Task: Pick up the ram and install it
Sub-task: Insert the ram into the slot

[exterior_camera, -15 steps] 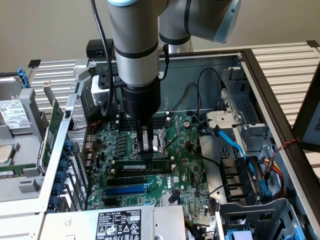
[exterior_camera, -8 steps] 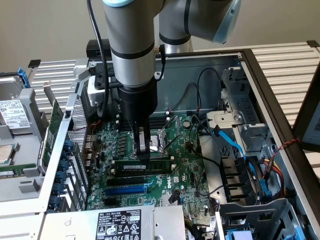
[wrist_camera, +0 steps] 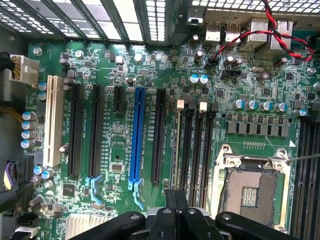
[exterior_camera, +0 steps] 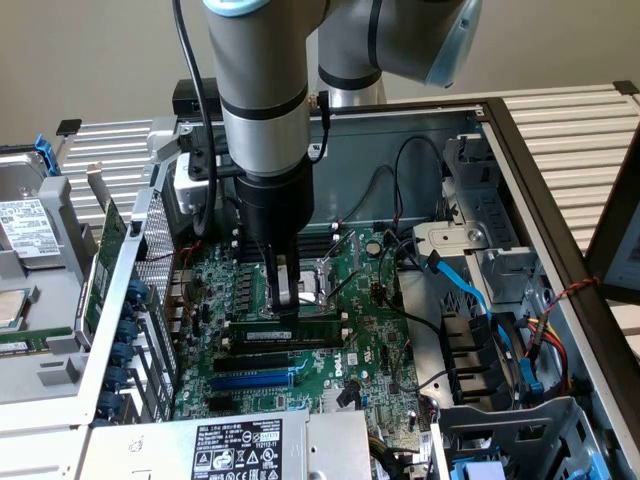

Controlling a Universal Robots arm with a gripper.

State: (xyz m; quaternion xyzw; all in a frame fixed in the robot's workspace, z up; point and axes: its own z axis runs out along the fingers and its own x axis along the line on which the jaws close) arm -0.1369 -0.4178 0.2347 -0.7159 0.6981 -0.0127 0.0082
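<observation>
We see the tool [exterior_camera: 285, 305] down inside the open computer case [exterior_camera: 520, 170], closed on the upper edge of the ram [exterior_camera: 300, 330] about halfway along its length. In the wrist view the fingertips [wrist_camera: 170, 207] meet around the stick's thin edge [wrist_camera: 177, 145].

The ram stands on edge over the motherboard [exterior_camera: 375, 335], in the row of black slots [wrist_camera: 197, 150] between the blue slot [wrist_camera: 136, 135] and the processor socket [wrist_camera: 250, 187]. We judge the grasp made. Whether the stick is pressed home in a slot or only resting there we cannot tell, so the seating is not confirmed.

Its long axis runs from the exterior view's left to the exterior view's right, parallel to the slots and level with the board. Its flat faces are upright and its contact edge points down at the board
</observation>
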